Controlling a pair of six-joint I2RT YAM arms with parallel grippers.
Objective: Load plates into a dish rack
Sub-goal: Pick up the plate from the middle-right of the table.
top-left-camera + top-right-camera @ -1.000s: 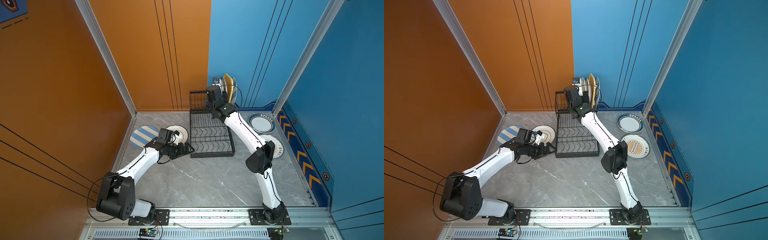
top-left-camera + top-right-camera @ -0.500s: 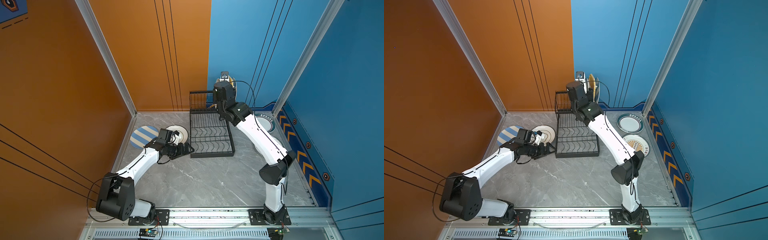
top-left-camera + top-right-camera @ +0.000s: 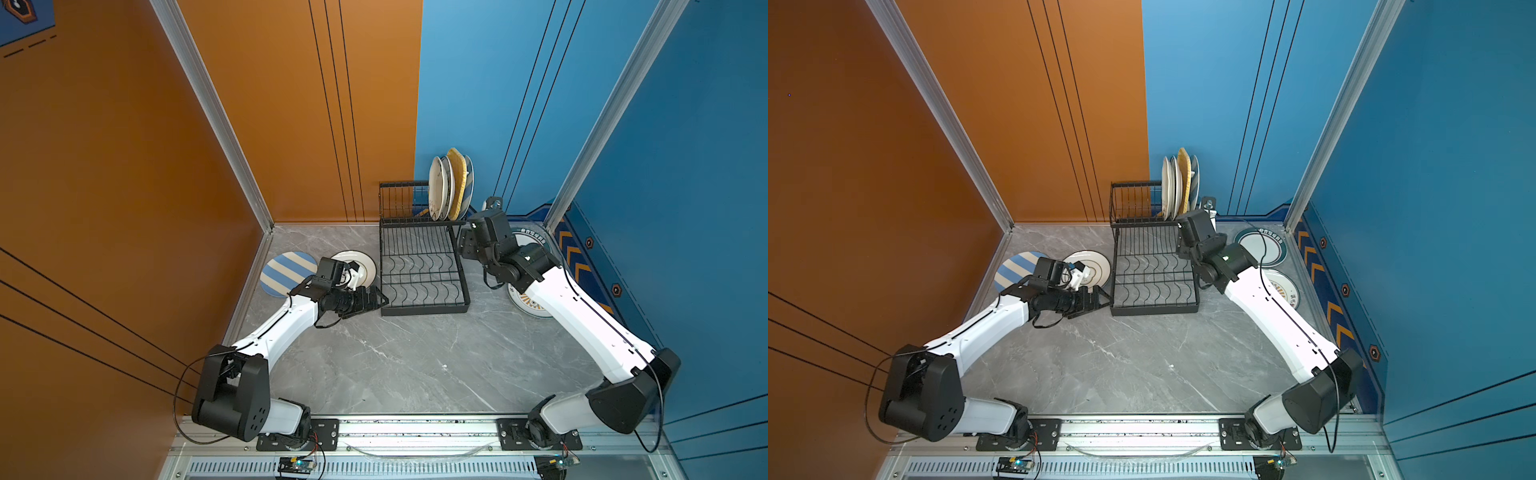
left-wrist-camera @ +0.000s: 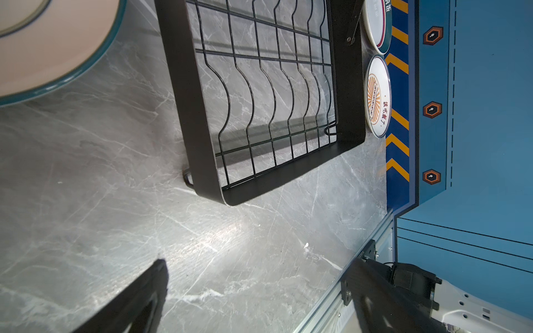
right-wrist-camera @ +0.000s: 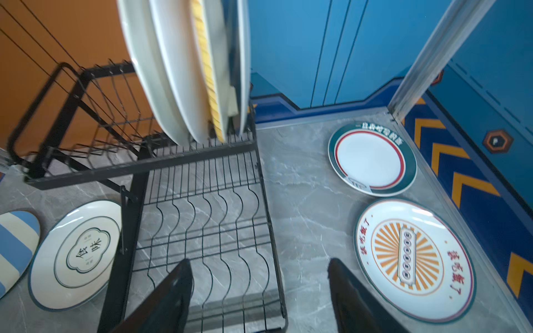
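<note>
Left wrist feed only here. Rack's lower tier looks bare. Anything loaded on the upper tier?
Observer: Yes. A row of plates stands on edge on the upper tier of the dish rack, at its right end, the yellow woven plate among them.
Operator: Right gripper holding one?
Observer: No. The right gripper is open and empty, near the rack's right edge.
Operator: Any plate left of the one I see?
Observer: One: a striped plate lies flat on the table beside the teal-rimmed plate.
</note>
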